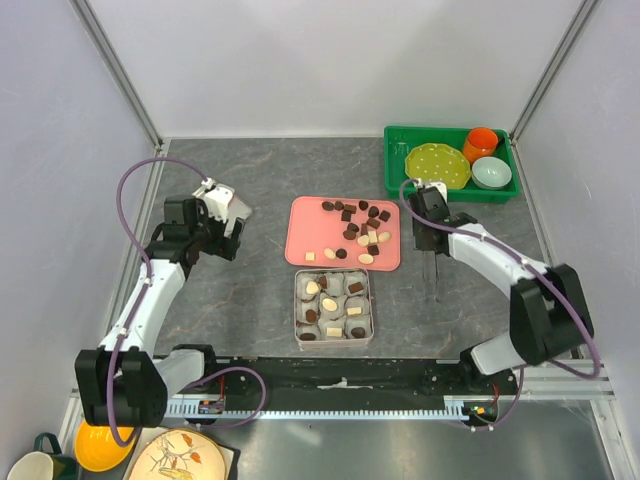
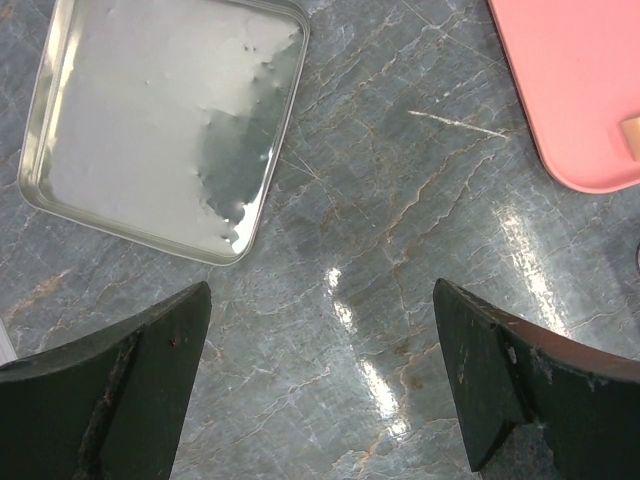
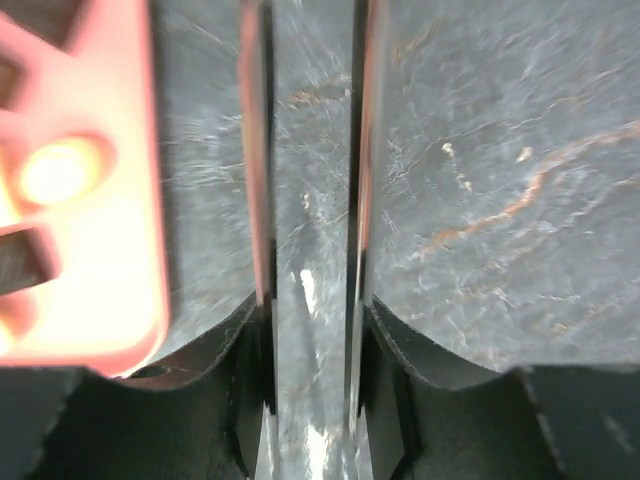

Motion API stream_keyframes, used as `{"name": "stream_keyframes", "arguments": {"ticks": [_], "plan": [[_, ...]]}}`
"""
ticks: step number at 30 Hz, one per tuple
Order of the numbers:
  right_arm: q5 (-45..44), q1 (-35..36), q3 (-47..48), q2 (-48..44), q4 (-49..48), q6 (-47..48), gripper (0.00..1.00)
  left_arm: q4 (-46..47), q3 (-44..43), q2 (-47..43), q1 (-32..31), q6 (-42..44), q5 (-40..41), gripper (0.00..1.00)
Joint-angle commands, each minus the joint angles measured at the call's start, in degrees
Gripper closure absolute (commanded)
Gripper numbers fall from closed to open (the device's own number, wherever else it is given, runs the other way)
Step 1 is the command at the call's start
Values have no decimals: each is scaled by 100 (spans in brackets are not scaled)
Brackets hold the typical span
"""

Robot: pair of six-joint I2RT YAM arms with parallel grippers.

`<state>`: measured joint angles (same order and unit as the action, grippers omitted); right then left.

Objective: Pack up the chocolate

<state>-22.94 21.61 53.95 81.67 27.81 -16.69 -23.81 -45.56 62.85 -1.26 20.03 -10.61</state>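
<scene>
Though many pieces of chocolate (image 1: pixel 350 233) lie loose on the pink tray (image 1: pixel 305 215), the tin (image 1: pixel 295 310) at its six o'clock already looks filled across, so packing seems all but done. The right gripper (image 1: pixel 433 290), at the tray's four o'clock, holds its thin jaws slightly apart on nothing. The left gripper (image 2: pixel 320 290), at nine o'clock, gapes wide and empty over the table (image 2: pixel 400 200), near the shiny lid (image 2: pixel 160 120).
</scene>
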Motion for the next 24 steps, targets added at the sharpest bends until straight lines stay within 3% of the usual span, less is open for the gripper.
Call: {"name": "stream_keyframes", "arguments": {"ticks": [1, 4, 6, 12, 17, 24], "plan": [[149, -253, 36, 665, -390, 218, 53, 237, -41, 78, -6, 150, -55, 1], [272, -402, 229, 1210, -417, 333, 48, 351, 64, 52, -6, 237, 6, 1], [316, -490, 395, 1518, -417, 394, 38, 403, 117, 70, -6, 282, 50, 1], [220, -614, 809, 2081, -382, 526, 29, 650, 232, 394, -6, 440, 164, 1], [-43, -605, 889, 2231, -338, 561, 2, 843, 232, 728, -6, 589, 296, 1], [-509, -605, 634, 1590, -399, 395, 2, 1343, 443, 1062, -6, 809, 516, 1]]}}
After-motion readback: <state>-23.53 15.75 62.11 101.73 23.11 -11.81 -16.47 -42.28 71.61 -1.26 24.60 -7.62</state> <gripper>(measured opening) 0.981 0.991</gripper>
